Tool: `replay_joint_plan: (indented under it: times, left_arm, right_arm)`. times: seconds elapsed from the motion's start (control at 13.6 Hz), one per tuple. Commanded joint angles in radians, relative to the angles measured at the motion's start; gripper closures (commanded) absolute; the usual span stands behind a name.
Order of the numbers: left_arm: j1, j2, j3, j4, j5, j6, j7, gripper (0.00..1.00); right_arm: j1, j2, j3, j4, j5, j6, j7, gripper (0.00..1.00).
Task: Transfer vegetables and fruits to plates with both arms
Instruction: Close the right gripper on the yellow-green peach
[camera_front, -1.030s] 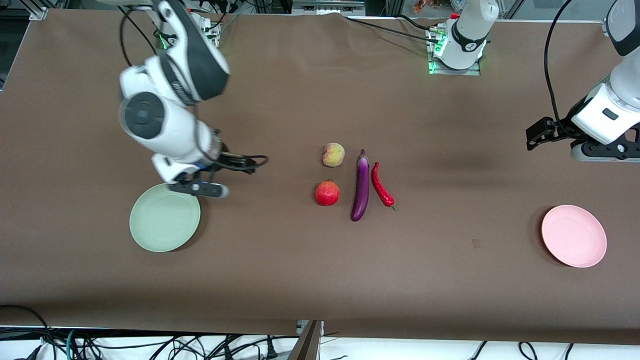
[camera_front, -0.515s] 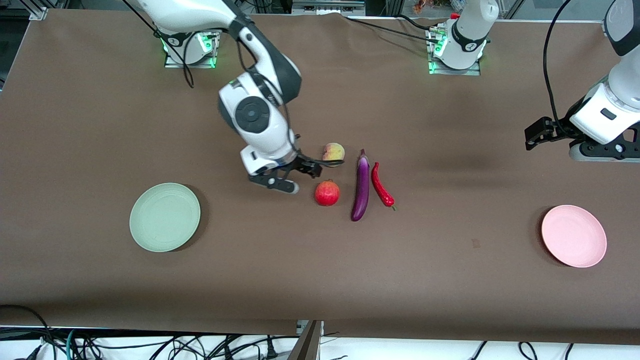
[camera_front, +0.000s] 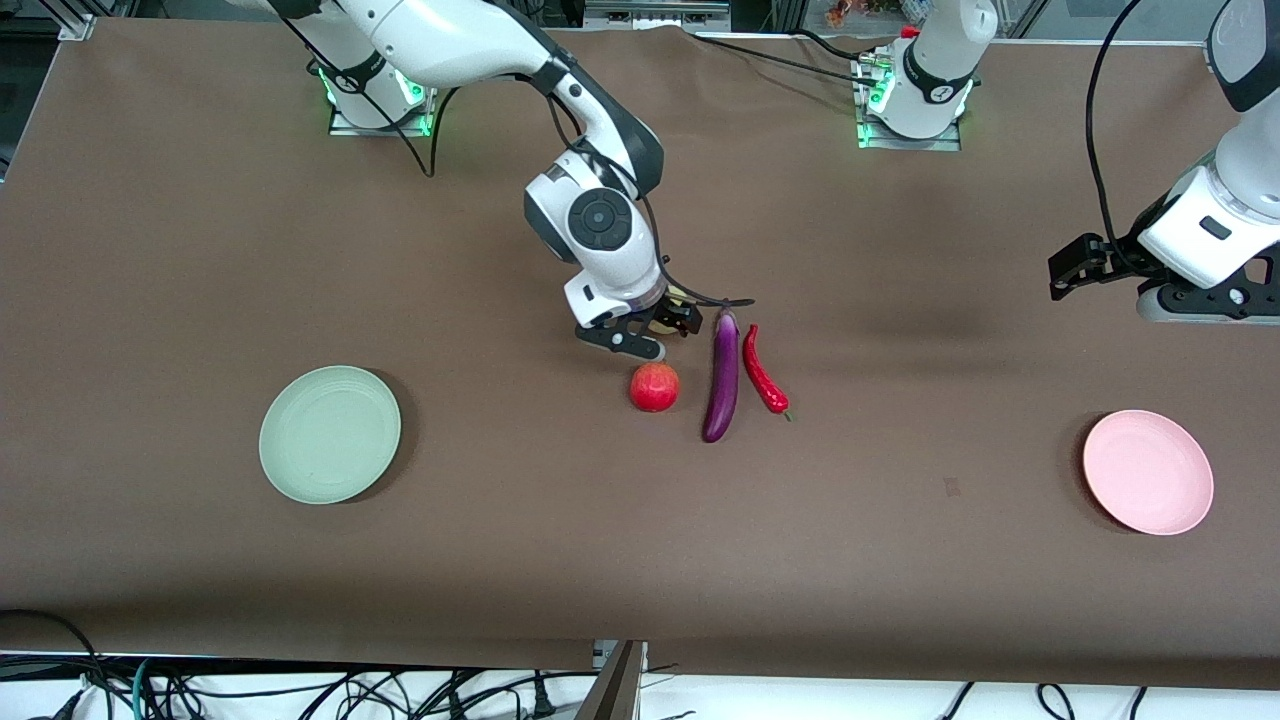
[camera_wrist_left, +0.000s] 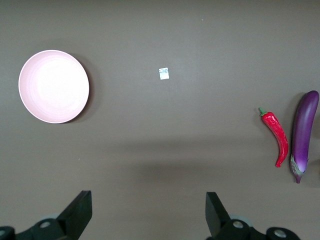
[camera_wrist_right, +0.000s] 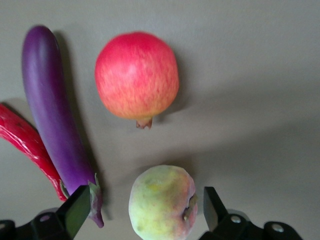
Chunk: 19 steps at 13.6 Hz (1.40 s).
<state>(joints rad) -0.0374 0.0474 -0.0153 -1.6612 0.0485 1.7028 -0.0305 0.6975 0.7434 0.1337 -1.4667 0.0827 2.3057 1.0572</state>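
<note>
The peach (camera_wrist_right: 162, 202) sits below the spread fingers of the right claw (camera_wrist_right: 145, 210), not yet gripped.

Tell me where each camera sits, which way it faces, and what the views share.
Front: high across the table, facing both arms; right pincer over the peach.
Left wrist: looks down at pink plate, chili, eggplant; open left pincer.
Right wrist: looks down at peach, pomegranate.
All three show the eggplant.
</note>
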Motion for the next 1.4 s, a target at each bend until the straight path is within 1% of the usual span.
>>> replay_joint_plan:
  times: [0.0, 0.44, 0.74, 0.81, 0.88, 0.96, 1.03, 1.25, 1.32]
  left_arm:
    - [-0.006, 0.011, 0.003, 0.027, -0.012, -0.025, 0.015, 0.00]
    - [-0.004, 0.011, 0.005, 0.027, -0.013, -0.025, 0.017, 0.00]
    - [-0.004, 0.011, 0.005, 0.029, -0.013, -0.025, 0.014, 0.00]
    - [-0.004, 0.011, 0.005, 0.029, -0.013, -0.025, 0.014, 0.00]
    - [-0.004, 0.011, 0.003, 0.027, -0.015, -0.025, 0.014, 0.00]
    - [-0.004, 0.011, 0.005, 0.027, -0.015, -0.025, 0.012, 0.00]
    - [-0.004, 0.011, 0.005, 0.027, -0.015, -0.025, 0.012, 0.00]
    - [-0.006, 0.014, 0.003, 0.024, -0.018, -0.026, 0.017, 0.00]
    - [-0.007, 0.014, 0.003, 0.015, -0.021, -0.040, 0.018, 0.00]
  right_arm:
    - [0.013, 0.017, -0.009, 0.012, -0.001, 0.004, 0.014, 0.00]
    - [0.051, 0.056, -0.009, 0.012, -0.006, 0.006, 0.001, 0.00]
    - [0.056, 0.068, -0.009, 0.012, -0.041, 0.006, 0.003, 0.00]
    - [0.059, 0.071, -0.009, 0.012, -0.043, 0.006, 0.001, 0.06]
    - [0.059, 0.071, -0.009, 0.012, -0.043, 0.006, -0.005, 0.23]
    - [0.059, 0.071, -0.009, 0.012, -0.043, 0.006, -0.005, 0.52]
    - [0.059, 0.071, -0.009, 0.012, -0.043, 0.006, -0.005, 0.65]
    - [0.050, 0.056, -0.012, 0.019, -0.043, -0.005, -0.020, 0.66]
    - [0.043, 0.041, -0.017, 0.035, -0.043, -0.015, -0.023, 0.66]
